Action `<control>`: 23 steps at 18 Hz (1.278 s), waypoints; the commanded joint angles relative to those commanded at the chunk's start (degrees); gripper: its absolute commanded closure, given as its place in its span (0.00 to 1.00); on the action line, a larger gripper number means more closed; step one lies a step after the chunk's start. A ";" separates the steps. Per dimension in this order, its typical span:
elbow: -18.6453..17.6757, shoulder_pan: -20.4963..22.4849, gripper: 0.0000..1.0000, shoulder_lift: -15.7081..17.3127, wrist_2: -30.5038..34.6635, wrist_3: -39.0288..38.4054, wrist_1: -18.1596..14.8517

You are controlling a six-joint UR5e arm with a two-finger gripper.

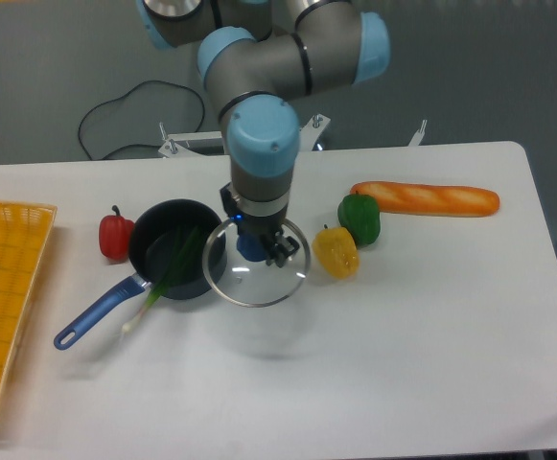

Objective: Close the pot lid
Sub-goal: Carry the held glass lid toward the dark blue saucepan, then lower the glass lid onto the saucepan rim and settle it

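The pot [173,251], a small dark round saucepan with a long blue handle, stands open at the table's left-centre with a green onion stalk lying in it. My gripper [255,246] is shut on the blue knob of the pot lid [256,274], a clear glass disc with a thin metal rim. The lid hangs above the table just right of the pot, and its left edge overlaps the pot's right rim in this view.
A red pepper [115,235] sits left of the pot. A yellow pepper [336,252], a green pepper [359,218] and a long baguette [427,198] lie to the right. A yellow basket [5,287] stands at the table's left edge.
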 joint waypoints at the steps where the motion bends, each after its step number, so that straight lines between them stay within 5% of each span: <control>1: -0.09 -0.61 0.52 0.09 -1.31 -0.35 0.00; 10: -2.54 -5.89 0.54 1.23 -4.67 -5.72 0.17; 23: -8.44 -6.95 0.56 4.83 -4.58 -5.54 0.26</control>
